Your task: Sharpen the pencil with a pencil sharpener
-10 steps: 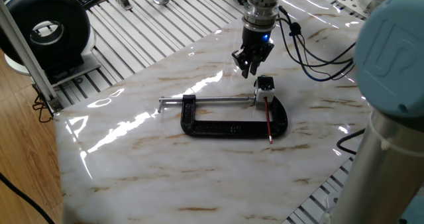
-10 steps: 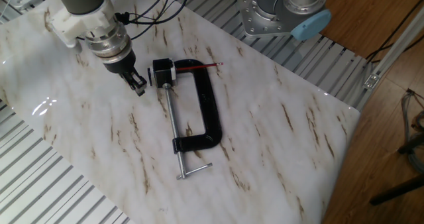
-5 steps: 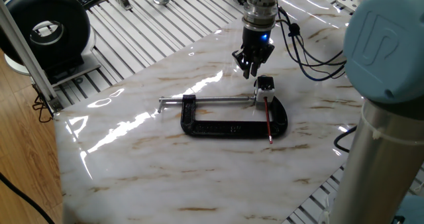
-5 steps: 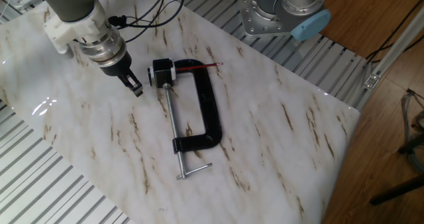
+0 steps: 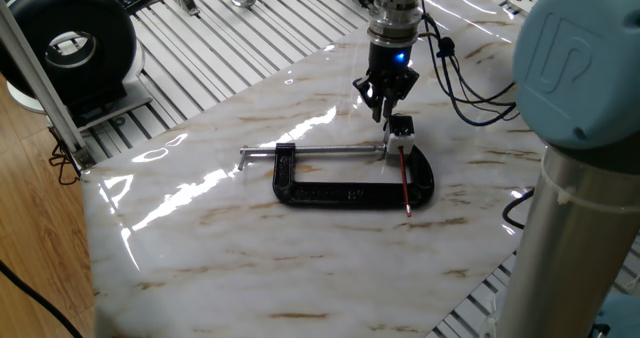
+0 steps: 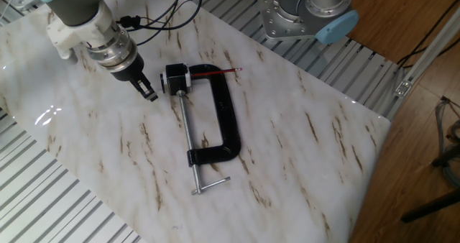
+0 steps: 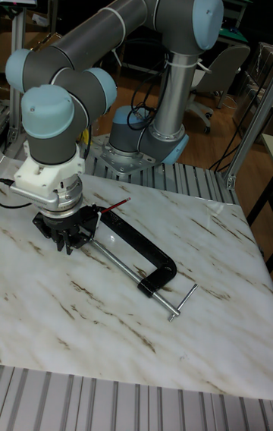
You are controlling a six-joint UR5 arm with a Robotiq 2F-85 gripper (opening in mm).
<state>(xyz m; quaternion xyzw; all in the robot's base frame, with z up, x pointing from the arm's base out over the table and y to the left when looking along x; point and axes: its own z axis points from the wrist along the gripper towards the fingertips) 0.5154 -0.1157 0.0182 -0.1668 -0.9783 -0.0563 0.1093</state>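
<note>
Since a second ago the two-finger claw on the grey arm has shifted a little: in one fixed view it has slid toward the sharpener and now stands just behind it, and in the other fixed view it sits about as far from the block as it did, so the net move is small, and nothing else on the pale marble worktop has stirred; I judge the arm is settling after the pencil was seated, or lining up for another approach, and the sharpening itself has no visible proof yet; going left to right in one fixed view, the long silver screw rod runs from its crossbar handle into the large black C-clamp, then comes the small boxy pencil sharpener, white with a black top, pinned at the clamp's right end, and the thin red pencil points into it and lies across the clamp frame; the claw carries nothing, its fingers close together, though whether fully clenched I cannot tell; count: one claw, one clamp, one rod, one sharpener, one pencil.
</note>
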